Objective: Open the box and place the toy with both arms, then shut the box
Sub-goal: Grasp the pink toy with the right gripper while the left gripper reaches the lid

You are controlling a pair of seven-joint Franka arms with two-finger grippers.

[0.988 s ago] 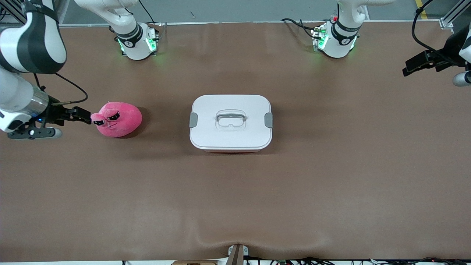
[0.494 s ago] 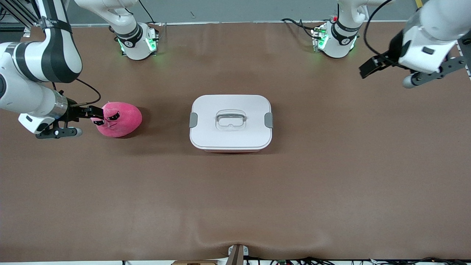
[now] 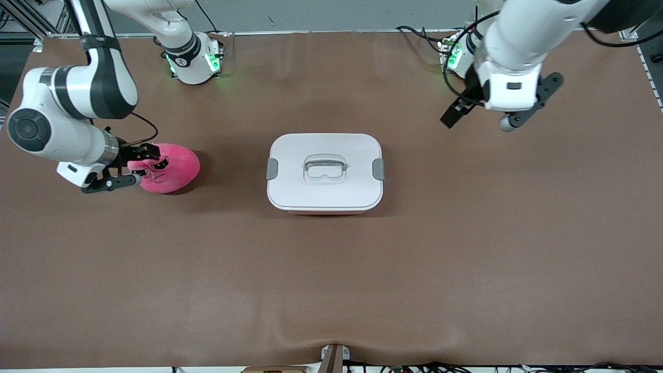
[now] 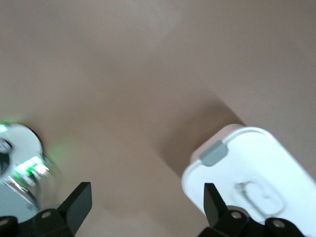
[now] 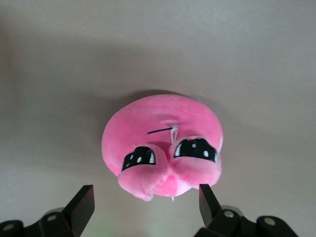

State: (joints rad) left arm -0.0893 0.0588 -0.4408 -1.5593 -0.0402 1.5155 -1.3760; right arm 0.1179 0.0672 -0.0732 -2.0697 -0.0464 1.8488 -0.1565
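The box (image 3: pixel 325 173) sat mid-table with its lid (image 3: pixel 325 168) on and both grey clips (image 3: pixel 378 169) down, so I had nothing done yet. The toy (image 3: pixel 171 167) lay beside the box, toward the right arm's end. My right gripper (image 3: pixel 141 161) stood at the toy, jaws spread wide but not yet around it, not pinching. My left gripper (image 3: pixel 453 115) hung above the table near the box, jaws spread.

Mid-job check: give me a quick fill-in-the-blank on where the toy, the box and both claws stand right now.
1. The box sits on the table with its white lid ____.
2. The right claw, fingers open, is at the ____, which lies on the table.
3. The left claw hangs over bare table toward the left arm's end, holding ____.
4. Each short side of the lid carries one ____ clip.

Missing words: on; toy; nothing; grey
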